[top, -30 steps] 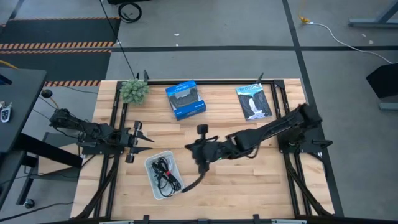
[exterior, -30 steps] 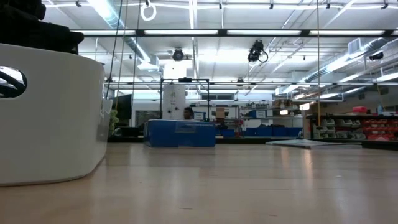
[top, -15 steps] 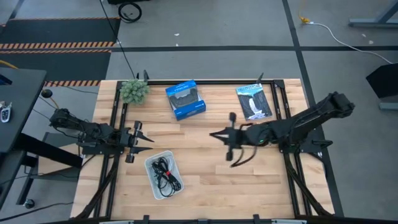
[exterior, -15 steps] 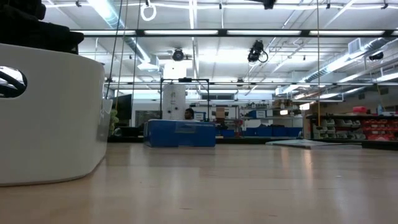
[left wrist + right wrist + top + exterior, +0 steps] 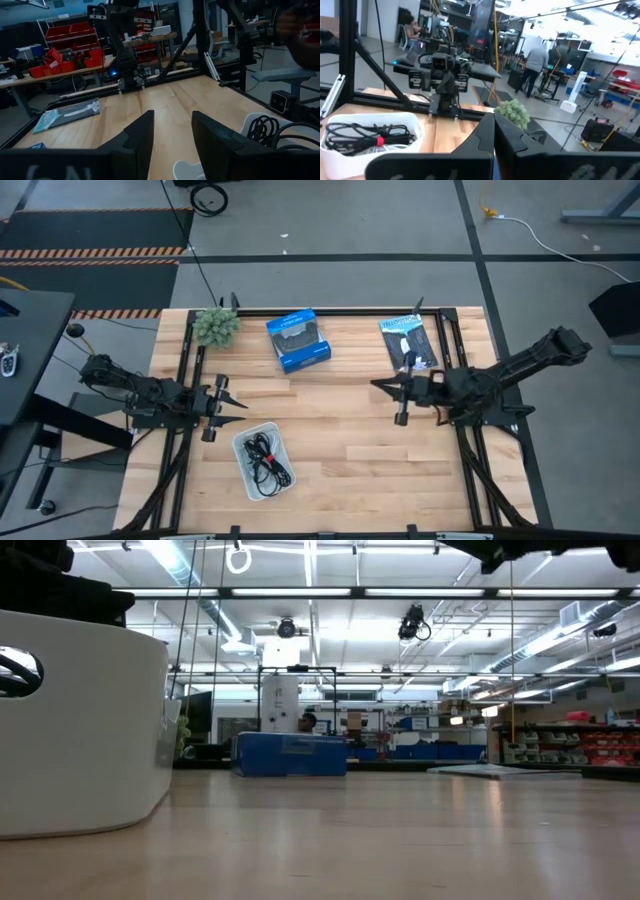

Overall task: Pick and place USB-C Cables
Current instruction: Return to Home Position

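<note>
The white rounded tray (image 5: 262, 463) sits near the table's front, left of centre. Black bundled USB-C cables (image 5: 266, 462) lie coiled inside it. In the right wrist view the cables (image 5: 365, 134) show one red tie. I see a white cable beneath the black ones. My left gripper (image 5: 235, 405) hovers open just left of and beyond the tray; its wrist view (image 5: 172, 117) shows the tray's cables (image 5: 262, 131). My right gripper (image 5: 380, 387) is shut and empty (image 5: 494, 125), at the table's right half, far from the tray.
A blue box (image 5: 298, 340) and a green plant (image 5: 215, 327) stand at the far edge, and a flat black-and-white packet (image 5: 408, 343) lies far right. Black frame rails run along the table's sides. The low view shows the tray's wall (image 5: 80, 740) and bare wood.
My right arm has drawn back from beside the tray toward the table's right edge, carrying its gripper across the table's middle. The cables in the tray have stayed as they were.
</note>
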Robot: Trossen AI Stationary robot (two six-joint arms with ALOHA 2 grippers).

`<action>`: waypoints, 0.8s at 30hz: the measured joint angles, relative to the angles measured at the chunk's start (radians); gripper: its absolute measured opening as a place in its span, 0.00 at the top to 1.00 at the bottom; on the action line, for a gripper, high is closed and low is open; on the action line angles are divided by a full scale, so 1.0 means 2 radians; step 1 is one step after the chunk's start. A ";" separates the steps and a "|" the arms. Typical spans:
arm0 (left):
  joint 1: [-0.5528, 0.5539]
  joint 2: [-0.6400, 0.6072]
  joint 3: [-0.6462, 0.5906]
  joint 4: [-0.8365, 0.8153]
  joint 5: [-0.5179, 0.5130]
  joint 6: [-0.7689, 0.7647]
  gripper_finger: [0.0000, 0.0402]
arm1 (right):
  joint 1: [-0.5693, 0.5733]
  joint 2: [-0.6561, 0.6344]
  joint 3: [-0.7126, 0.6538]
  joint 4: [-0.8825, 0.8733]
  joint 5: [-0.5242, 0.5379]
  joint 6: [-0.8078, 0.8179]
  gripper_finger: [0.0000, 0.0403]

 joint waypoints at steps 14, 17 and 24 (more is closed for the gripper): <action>0.000 0.000 0.000 0.000 0.000 0.000 0.65 | -0.038 -0.103 -0.126 0.088 -0.075 -0.004 0.99; 0.000 0.000 0.000 0.000 0.000 0.000 0.65 | -0.049 -0.119 -0.153 0.131 -0.085 -0.007 0.99; 0.000 0.000 0.000 0.000 0.000 0.000 0.65 | -0.066 -0.160 -0.211 0.231 -0.084 -0.020 0.99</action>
